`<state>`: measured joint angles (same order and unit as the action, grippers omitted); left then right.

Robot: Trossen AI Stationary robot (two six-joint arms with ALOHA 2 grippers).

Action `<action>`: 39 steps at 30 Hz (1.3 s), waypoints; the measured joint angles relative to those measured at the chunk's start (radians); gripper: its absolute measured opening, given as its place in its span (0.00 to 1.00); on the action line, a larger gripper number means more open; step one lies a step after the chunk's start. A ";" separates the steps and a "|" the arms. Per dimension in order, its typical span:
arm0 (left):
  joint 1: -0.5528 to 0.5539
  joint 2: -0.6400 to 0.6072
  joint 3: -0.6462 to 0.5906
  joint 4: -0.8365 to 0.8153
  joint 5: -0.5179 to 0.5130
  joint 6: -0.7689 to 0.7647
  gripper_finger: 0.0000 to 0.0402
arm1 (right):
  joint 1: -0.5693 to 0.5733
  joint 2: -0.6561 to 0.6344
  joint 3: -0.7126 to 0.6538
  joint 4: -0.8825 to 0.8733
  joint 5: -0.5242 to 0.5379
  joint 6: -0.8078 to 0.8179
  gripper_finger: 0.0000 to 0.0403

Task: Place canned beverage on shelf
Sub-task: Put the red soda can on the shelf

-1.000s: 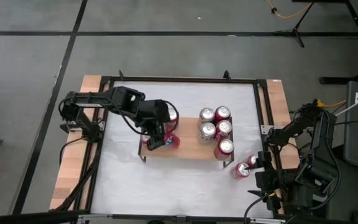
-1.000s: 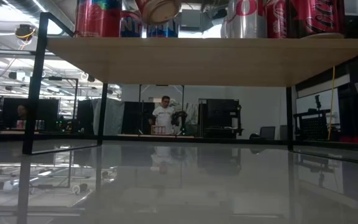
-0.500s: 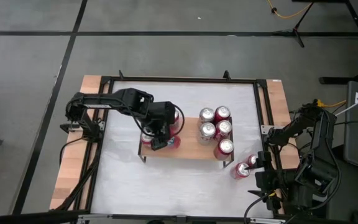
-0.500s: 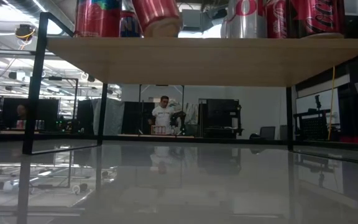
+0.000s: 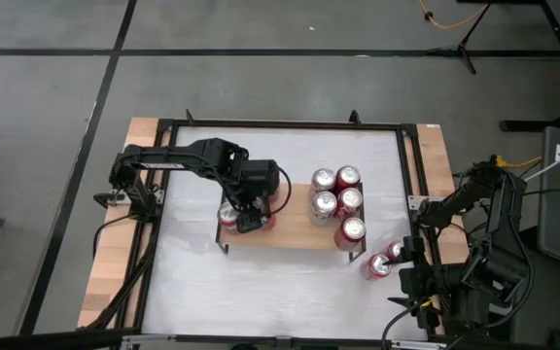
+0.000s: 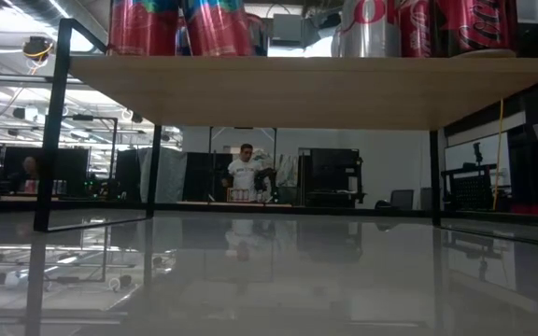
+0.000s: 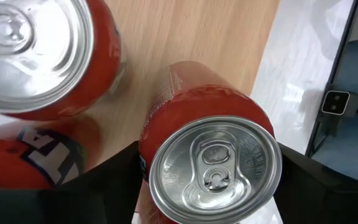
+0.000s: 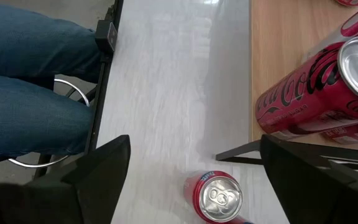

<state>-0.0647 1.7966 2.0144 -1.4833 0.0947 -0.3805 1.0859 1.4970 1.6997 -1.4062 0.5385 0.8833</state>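
The shelf (image 5: 295, 230) is a low wooden plank on thin black legs in the middle of the white table. My left gripper (image 5: 251, 210) hangs over its left end, opening around a red canned beverage (image 7: 211, 163). In the low view this can (image 6: 215, 26) stands upright with its base at the plank (image 6: 306, 89). Two more red cans (image 7: 23, 43) (image 7: 33, 155) stand beside it. Several cans (image 5: 338, 199) stand on the shelf's right end. My right gripper (image 8: 194, 140) waits open at the table's right edge, over a can (image 8: 216, 198) that stands on the table. My left gripper is around the can's side wall (image 7: 149, 155) just under the top rim, one finger (image 7: 114, 180) on each side. The fingers come from above, pointing steeply down. The can is upright, top up, its base level with the plank; whether it rests there I cannot tell.
A black frame (image 5: 280, 124) runs around the table, with wooden strips along its left and right sides. A person's legs in jeans (image 8: 23, 93) are close to the table's front side. Free plank (image 5: 295, 219) lies between the can in my left gripper and the right-hand group.
My left gripper has sunk toward the shelf's left end and reached a little farther over it. The can between its fingers was tilted above the plank, showing its base in the low view; now it stands upright with its base down at the plank.
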 joint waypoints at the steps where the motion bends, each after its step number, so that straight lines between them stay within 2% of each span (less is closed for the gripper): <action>1: 0.000 0.000 0.000 -0.003 -0.002 0.000 0.70 | 0.000 0.000 0.000 0.000 0.000 0.000 0.86; 21: -0.003 0.000 0.000 0.010 -0.030 -0.002 0.75 | 0.000 0.000 0.000 0.000 0.000 0.000 0.86; 39: -0.003 0.000 -0.001 0.011 -0.030 -0.005 0.76 | 0.000 0.000 0.000 0.000 0.000 0.000 0.86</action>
<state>-0.0681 1.7966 2.0132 -1.4719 0.0647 -0.3851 1.0859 1.4971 1.6998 -1.4067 0.5385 0.8833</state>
